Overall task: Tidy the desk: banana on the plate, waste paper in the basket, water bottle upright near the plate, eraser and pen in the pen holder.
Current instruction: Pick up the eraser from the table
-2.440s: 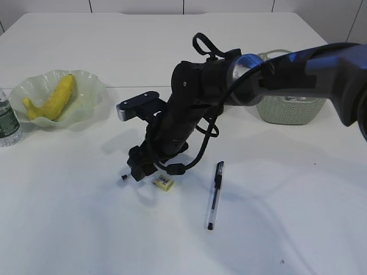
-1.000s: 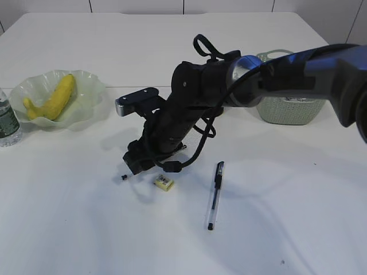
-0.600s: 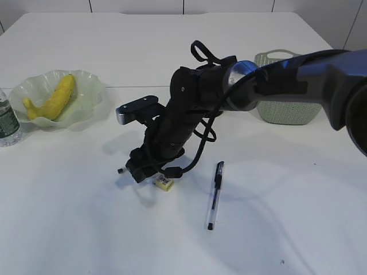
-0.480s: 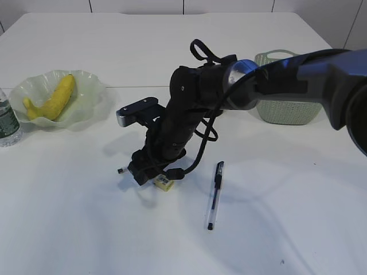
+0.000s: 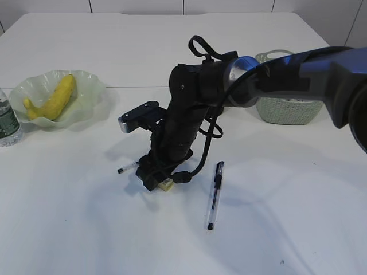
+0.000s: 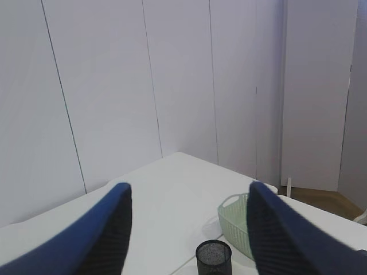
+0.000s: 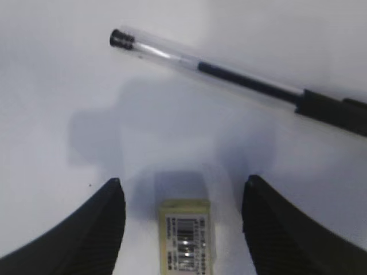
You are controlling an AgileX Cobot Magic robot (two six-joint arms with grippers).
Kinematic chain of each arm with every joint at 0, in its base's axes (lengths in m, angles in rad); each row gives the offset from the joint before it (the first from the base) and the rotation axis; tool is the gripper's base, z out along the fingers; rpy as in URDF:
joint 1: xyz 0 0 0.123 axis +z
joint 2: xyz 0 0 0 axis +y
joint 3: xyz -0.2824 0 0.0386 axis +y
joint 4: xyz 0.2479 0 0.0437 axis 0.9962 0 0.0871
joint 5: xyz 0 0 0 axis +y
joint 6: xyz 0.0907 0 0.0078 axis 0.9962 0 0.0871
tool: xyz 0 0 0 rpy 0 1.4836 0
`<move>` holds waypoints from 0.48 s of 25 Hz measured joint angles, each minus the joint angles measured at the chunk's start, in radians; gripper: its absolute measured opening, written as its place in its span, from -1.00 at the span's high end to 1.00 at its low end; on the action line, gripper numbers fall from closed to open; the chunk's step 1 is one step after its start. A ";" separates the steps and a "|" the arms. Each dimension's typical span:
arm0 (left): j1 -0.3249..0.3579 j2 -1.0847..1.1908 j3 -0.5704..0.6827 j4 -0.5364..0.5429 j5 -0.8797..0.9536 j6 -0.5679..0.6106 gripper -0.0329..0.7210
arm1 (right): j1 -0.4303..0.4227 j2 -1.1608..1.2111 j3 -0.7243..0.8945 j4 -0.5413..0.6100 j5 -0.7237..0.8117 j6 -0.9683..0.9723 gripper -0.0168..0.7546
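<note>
Eraser (image 7: 185, 238) lies flat on the desk (image 5: 86, 229) right between the spread fingers of my right gripper (image 7: 183, 229), barcode label up; neither finger touches it, and there is a gap on each side. In the exterior view my right gripper (image 5: 153, 179) points down at the desk, with the eraser (image 5: 166, 184) peeking out at its lower edge. Just past the eraser lies the pen (image 7: 241, 80), clear barrel and dark grip, stretched across my wrist view; from the outside a second pen (image 5: 214, 195) sits just right of my gripper, apart from it. Farther back on the left, the banana (image 5: 53, 98) rests in the green plate (image 5: 92, 91), and the water bottle (image 5: 7, 121) stands upright at the plate's left edge. The basket (image 5: 287, 109) sits far right, behind my right arm. My left gripper (image 6: 186, 229) is raised and spread wide, holding nothing; beyond it are the pen holder (image 6: 213, 259) and the basket (image 6: 236, 220), side by side.
</note>
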 joint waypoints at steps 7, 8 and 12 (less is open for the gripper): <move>0.000 0.000 0.000 0.000 0.000 0.000 -0.26 | 0.000 -0.004 -0.006 -0.067 0.085 0.000 -0.29; 0.000 0.000 0.000 0.000 0.000 0.000 -0.26 | 0.000 -0.004 -0.006 -0.069 0.087 0.000 -0.29; 0.000 0.000 0.000 0.000 0.000 0.000 -0.26 | 0.000 -0.004 -0.006 -0.071 0.091 0.000 -0.29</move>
